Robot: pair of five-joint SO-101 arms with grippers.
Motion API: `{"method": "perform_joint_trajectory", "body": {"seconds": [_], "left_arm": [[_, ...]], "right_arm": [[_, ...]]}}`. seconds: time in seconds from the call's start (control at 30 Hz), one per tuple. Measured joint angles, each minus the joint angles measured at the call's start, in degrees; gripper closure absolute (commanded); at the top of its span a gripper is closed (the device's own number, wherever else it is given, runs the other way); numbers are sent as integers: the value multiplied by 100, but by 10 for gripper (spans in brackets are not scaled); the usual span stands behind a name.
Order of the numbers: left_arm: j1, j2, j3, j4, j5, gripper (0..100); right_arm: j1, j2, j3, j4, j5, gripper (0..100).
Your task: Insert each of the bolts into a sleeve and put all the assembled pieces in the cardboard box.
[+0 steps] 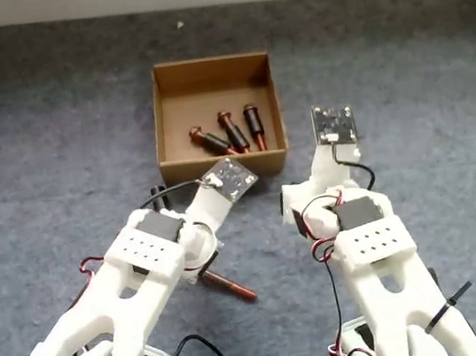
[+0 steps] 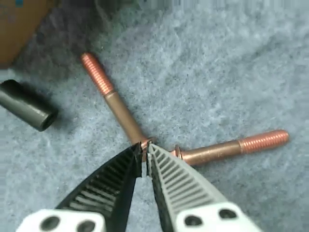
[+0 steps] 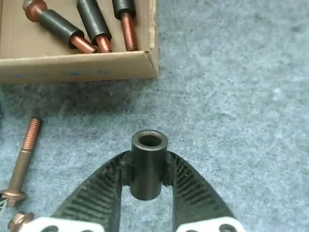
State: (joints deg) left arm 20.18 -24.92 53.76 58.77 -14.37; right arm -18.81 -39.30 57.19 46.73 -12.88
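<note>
Nearest the arms' bases, the left gripper [image 2: 145, 151] has its ribbed jaws pinched almost together on the flanged head of a copper-coloured threaded metal bolt [image 2: 116, 104]. The bolt lies flat on the grey carpet-like table cover [image 1: 419, 70], with its threaded end pointing toward the box. A second copper bolt [image 2: 227, 147] lies with its head just beside one finger. Its shaft splays away, so the two bolts form a V that meets at the jaw tips.

A loose black sleeve [image 2: 26, 105] lies on its side near the first bolt's threaded end, apart from it and close to the box's corner.

On the other side, the right gripper [image 3: 147, 159] clamps a black cylindrical sleeve [image 3: 146, 179] by its sides between both jaws. The sleeve's open bore faces the wrist camera. A strip of grey cover separates this sleeve from the box's front wall.

Farther off stands the open brown cardboard box [image 1: 222, 164]. Its near edge is just beyond both wrists. Three assembled pieces [image 1: 231, 131] lie inside, toward its right half and front wall. The left part of the box floor shows bare cardboard. The grey cover stretches wide on both sides of the box and beyond its far wall.
</note>
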Motion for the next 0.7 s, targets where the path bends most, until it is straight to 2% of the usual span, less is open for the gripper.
{"method": "perform_joint_trajectory", "body": {"seconds": [0.17, 0.3, 0.53, 0.7], "left_arm": [[0, 0, -325, 800, 0, 954], [18, 0, -369, 1116, 0, 954], [905, 0, 53, 1143, 0, 954], [958, 0, 422, 440, 193, 877]], "right_arm": [[0, 0, 0, 0, 0, 993], [0, 0, 0, 0, 0, 993], [0, 0, 0, 0, 0, 993], [0, 0, 0, 0, 0, 993]]}}
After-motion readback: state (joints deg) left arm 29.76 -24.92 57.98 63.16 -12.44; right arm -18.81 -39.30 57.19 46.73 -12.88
